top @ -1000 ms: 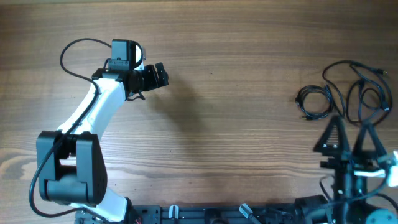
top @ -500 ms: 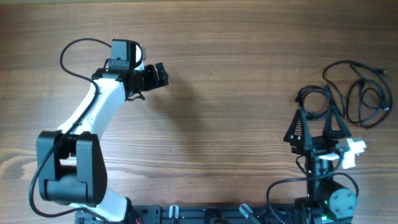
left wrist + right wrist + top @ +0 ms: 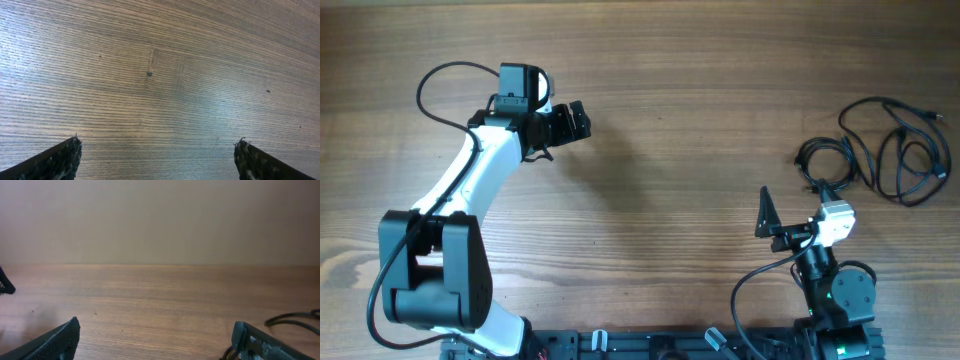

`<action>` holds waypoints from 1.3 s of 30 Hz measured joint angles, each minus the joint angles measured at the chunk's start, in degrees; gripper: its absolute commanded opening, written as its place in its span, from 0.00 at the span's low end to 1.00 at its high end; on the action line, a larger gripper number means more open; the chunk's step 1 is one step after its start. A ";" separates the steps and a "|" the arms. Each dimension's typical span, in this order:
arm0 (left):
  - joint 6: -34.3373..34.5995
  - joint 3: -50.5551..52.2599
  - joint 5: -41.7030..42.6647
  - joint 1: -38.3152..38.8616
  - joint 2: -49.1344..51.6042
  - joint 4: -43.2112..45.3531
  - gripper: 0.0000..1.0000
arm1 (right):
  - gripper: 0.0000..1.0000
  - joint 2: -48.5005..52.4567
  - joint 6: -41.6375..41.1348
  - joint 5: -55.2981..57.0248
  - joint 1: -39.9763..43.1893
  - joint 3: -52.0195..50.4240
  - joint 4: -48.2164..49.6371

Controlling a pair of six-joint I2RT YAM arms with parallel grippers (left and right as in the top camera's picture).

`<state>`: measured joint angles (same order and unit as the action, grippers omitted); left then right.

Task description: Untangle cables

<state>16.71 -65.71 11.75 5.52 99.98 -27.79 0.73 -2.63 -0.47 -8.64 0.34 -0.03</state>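
since a second ago the right arm (image 3: 835, 285) has swung from the right edge of the table (image 3: 700, 70) toward the middle of the near edge and has turned, so its head now faces the far edge; the left arm and the cables lie as they did.

overhead view of a wooden table with two robot arms based at its near edge. at the near left corner stands the left arm (image 3: 470, 180), white with black joints, reaching up toward the far left part of the table. its left gripper (image 3: 575, 122) points right over bare wood, and the wrist view shows the two black fingertips (image 3: 60, 160) set wide apart with nothing between them. the middle of the table is plain wood grain.

right of centre, close to the near edge, the right gripper (image 3: 156, 325) is spread wide too and holds nothing; its wrist view looks low across the table.

the cables (image 3: 848, 152), thin black cords, lie by the right edge of the table, farther from the near edge than the right arm. a small tight coil sits on their left, just beside the right arm's head; whether they touch cannot be told. wider loose loops overlap it and run on to the right edge.
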 measured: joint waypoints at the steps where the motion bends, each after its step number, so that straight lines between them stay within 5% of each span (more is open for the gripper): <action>1: 0.00 0.00 0.02 0.00 0.00 0.00 1.00 | 1.00 0.00 0.46 -0.13 0.00 0.00 0.00; 39: 0.00 0.00 0.00 0.00 0.00 0.00 1.00 | 1.00 0.00 1.90 -0.63 0.00 0.00 0.02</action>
<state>16.71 -65.71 11.75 5.52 99.98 -27.79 0.73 -0.73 -1.10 -8.64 0.34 -0.01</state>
